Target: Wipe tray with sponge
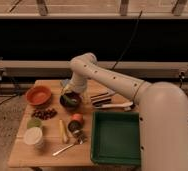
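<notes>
Dark green rectangular plastic tray (116,139) with a raised rim sits at the near right corner of the light wooden table (22,151), its floor bare. Well apart from it, at the far middle of the table, the white arm's gripper (69,95) is down at a dark round bowl (70,101); how far open it is, or whether it holds anything, cannot be told. A small blue-grey sponge (64,83) seems to show just beyond the bowl, beside the wrist. Left of the bowl stands an orange round bowl (38,95). Nearer lie dark red berries (44,113), a white cup (33,136) and a metal spoon (67,148).
</notes>
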Tool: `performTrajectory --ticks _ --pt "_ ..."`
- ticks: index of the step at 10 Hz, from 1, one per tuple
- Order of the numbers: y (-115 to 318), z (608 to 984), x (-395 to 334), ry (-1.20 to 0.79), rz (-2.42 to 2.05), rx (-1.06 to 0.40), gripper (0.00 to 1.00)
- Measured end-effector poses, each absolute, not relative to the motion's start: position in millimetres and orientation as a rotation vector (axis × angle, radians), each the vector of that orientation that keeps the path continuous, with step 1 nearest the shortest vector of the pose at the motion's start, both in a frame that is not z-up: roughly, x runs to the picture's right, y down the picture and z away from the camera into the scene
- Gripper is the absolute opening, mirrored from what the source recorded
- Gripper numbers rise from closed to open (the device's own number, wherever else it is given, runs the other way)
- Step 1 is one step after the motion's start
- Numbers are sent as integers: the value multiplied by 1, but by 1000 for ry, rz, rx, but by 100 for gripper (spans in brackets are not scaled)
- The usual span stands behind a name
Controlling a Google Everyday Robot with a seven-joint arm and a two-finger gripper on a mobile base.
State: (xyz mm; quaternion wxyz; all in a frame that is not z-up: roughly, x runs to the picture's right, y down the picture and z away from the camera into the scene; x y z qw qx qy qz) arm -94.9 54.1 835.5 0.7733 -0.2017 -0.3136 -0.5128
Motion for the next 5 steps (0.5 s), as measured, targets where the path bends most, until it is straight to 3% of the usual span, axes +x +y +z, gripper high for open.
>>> performTrajectory --ticks 5 --pt "-1 879 -78 -639 -1082 -368 80"
